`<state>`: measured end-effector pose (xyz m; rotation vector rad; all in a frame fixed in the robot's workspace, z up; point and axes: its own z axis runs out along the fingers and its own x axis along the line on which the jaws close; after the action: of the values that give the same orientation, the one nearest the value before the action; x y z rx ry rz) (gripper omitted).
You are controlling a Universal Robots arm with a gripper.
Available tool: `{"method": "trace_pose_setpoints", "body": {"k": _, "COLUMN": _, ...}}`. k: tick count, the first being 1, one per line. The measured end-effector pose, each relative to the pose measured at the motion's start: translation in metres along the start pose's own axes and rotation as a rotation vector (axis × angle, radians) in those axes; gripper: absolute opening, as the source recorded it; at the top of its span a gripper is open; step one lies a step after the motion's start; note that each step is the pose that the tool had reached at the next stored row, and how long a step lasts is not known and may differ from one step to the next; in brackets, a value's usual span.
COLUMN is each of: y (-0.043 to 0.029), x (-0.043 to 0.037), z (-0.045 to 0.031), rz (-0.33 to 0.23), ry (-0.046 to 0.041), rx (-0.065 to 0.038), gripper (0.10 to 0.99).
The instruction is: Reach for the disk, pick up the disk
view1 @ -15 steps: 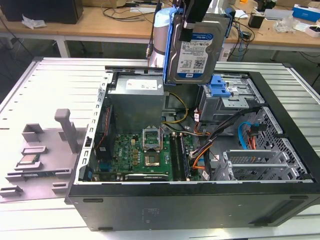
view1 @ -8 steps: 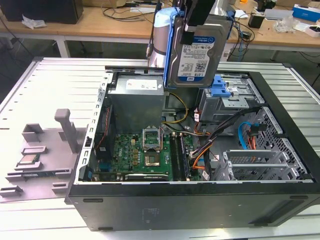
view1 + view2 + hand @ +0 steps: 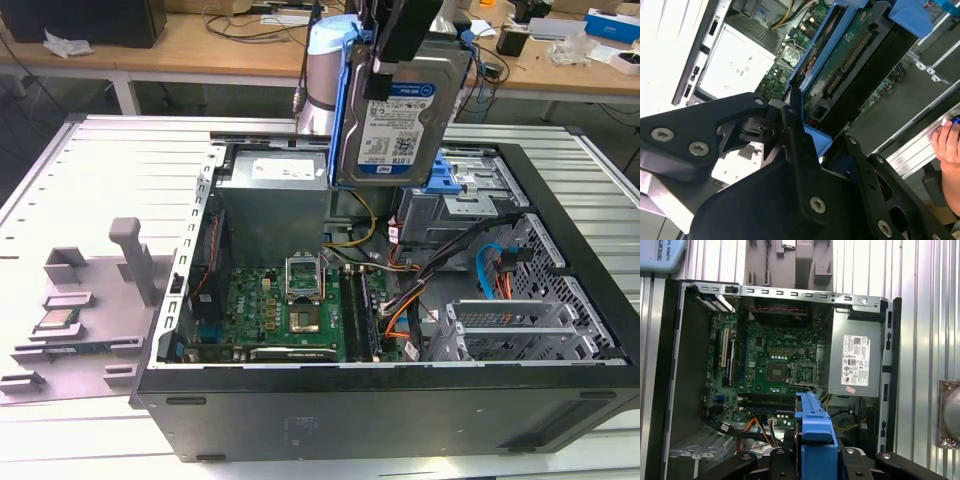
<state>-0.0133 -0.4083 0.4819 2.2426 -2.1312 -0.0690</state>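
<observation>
The disk [image 3: 400, 115] is hanging upright above the open computer case [image 3: 600, 335], its label facing the exterior view, with the fingers [image 3: 799, 145] clenching its blue bracket [image 3: 815, 437] at the upper edge. Reach and pick-up both appear done: the disk is sitting clear of the grey drive cage [image 3: 470, 195] beneath it, touching nothing else. The power supply [image 3: 272, 195], motherboard [image 3: 290, 310] and cables [image 3: 415, 290] are lying below inside the case, none blocking it, while a person's hand [image 3: 947, 142] is showing off to one side in the second wrist view.
</observation>
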Motion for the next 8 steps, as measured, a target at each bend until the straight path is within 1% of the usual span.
{"method": "trace_pose_setpoints", "body": {"k": 8, "y": 0.0006, "x": 0.0110, "z": 0.0000, "rz": 0.000, "ry": 0.0000, "rx": 0.000, "gripper": 0.369}}
